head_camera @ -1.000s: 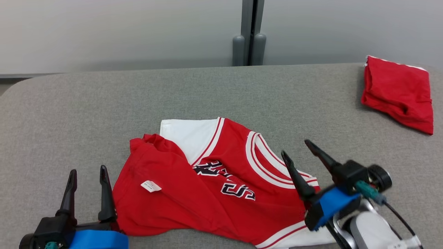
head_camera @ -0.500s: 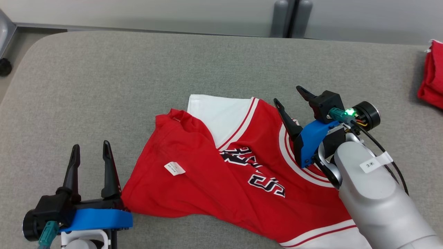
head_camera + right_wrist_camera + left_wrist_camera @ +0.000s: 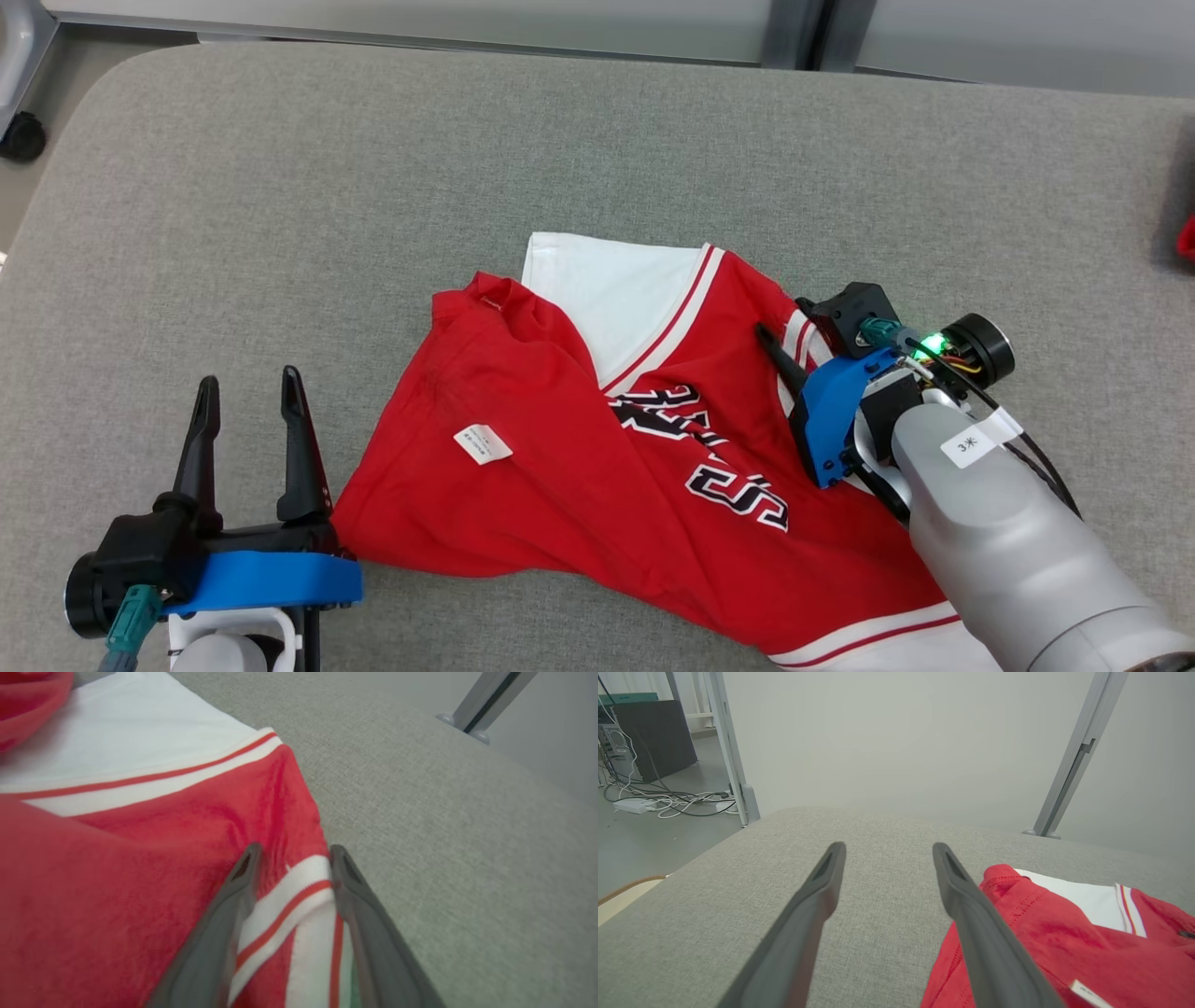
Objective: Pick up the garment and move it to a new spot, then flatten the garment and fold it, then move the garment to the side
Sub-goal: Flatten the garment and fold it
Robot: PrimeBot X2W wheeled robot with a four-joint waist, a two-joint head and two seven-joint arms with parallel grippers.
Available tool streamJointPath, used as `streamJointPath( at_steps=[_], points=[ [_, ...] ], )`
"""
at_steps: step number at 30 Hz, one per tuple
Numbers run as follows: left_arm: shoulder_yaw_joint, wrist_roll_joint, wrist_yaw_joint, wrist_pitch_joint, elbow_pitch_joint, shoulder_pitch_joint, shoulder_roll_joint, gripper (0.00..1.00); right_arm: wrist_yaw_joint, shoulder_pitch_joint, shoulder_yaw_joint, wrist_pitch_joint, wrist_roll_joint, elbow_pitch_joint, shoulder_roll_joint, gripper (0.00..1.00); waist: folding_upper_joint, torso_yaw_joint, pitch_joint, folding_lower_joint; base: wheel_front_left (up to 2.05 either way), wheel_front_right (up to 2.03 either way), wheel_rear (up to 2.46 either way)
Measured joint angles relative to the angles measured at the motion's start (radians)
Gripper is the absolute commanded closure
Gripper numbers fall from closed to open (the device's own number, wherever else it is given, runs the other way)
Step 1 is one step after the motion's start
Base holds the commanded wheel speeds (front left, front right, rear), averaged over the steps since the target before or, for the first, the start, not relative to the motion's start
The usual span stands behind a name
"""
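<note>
A red jersey [image 3: 579,467] is lying rumpled near the table's [image 3: 280,187] front edge. The right gripper [image 3: 295,848] is straddling its striped white trim [image 3: 285,905], fingers apart, seemingly not pinching. The left gripper [image 3: 248,378] is resting wide open, holding nothing, just beside the jersey toward the front left corner.

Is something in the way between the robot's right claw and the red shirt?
No, nothing visible is in the way. The right gripper is already at the red jersey. Its two fingers are apart, one on each side of the white striped trim at the jersey's edge.
</note>
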Motion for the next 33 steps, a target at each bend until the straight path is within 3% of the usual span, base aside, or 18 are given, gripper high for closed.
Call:
streamJointPath(
  at_steps=[7,20,21,22,29,33],
  points=[
    [-0.012,0.000,0.000,0.000,-0.001,-0.021,0.000,0.00,0.000,-0.115,-0.001,-0.042,0.023,0.036,-0.041,1.00,0.0001,0.000,0.003,0.0000,0.00,0.00,0.00],
    [-0.044,-0.023,0.000,0.000,-0.004,-0.058,0.000,0.00,0.000,-0.388,-0.132,-0.063,-0.009,0.144,-0.084,1.00,0.0000,0.047,0.064,0.0001,0.00,0.00,0.00],
    [-0.044,-0.023,0.000,0.000,-0.005,-0.062,0.000,0.00,0.000,-0.390,-0.143,-0.064,-0.016,0.150,-0.083,0.75,0.0000,0.050,0.069,0.0002,0.00,0.00,0.00],
    [-0.044,-0.023,0.000,0.000,-0.005,-0.063,0.000,0.00,0.000,-0.390,-0.154,-0.064,-0.025,0.156,-0.080,0.00,0.0000,0.051,0.073,0.0001,0.00,0.00,0.00],
    [-0.043,-0.012,0.002,0.000,0.003,-0.057,0.000,0.00,0.000,-0.321,-0.239,-0.099,-0.036,0.135,-0.067,0.00,-0.0001,0.041,0.043,-0.0001,0.00,0.00,0.00],
    [-0.023,0.010,-0.003,0.000,0.009,-0.034,-0.001,0.00,0.000,-0.195,-0.295,-0.103,-0.030,-0.046,-0.080,0.00,0.0000,0.022,0.010,0.0000,0.00,0.00,0.00]
  ],
)
